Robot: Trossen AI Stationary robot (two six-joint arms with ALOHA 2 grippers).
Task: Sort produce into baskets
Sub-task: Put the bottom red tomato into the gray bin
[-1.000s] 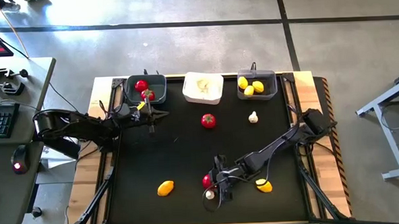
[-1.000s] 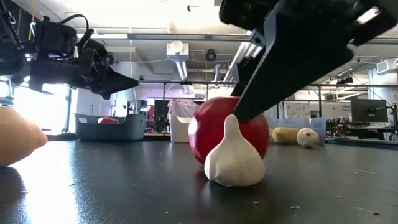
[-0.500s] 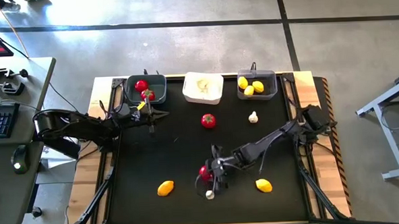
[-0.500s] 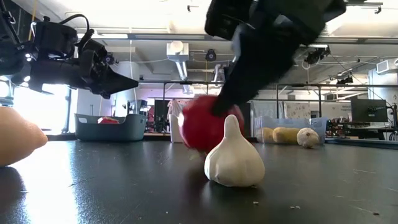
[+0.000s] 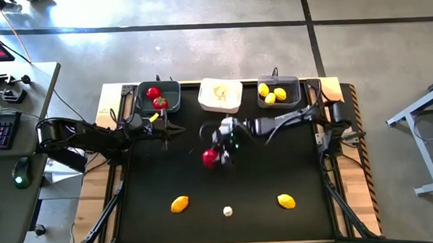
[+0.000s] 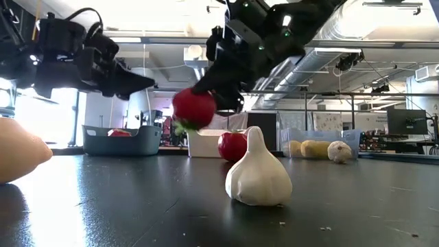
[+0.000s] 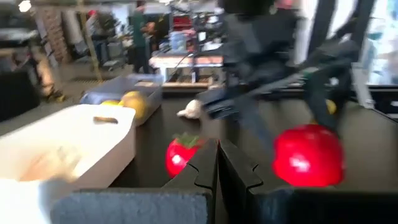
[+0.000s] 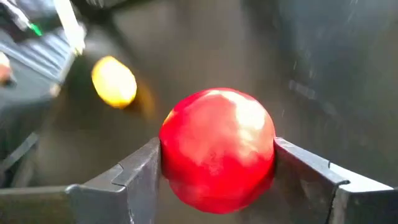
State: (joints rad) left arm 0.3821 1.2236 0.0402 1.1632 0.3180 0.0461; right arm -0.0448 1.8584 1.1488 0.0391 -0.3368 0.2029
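**Listener:** Where is the tomato relative to the claw?

**Operator:** My right gripper [image 5: 216, 155] has its two fingers clamped on a red tomato [image 5: 210, 158], one on each side, held up off the black table [image 5: 153, 183]. In the overhead picture that is just left of centre. The low picture shows this tomato [image 6: 194, 108] in the air, upper middle of the frame. My left gripper [image 5: 179, 126] waits at the upper left, jaws fully together and empty, just below the left dark grey basket [image 5: 157, 97].

**Listener:** How many of each thing?

**Operator:** Three baskets run along the top edge: that dark grey one, a white basket [image 5: 220, 95] in the middle, and a second dark grey basket [image 5: 279, 92] to the right. I count four tomatoes: two in the left basket, the held one, and another tomato [image 6: 232, 145] standing on the table behind it. Lemons: five, with three in the right basket, one lemon [image 5: 179, 204] at lower left and one lemon [image 5: 286, 200] at lower right. Between those lies a white garlic bulb [image 5: 228, 210]; a second bulb [image 6: 339, 151] shows far back on the right.
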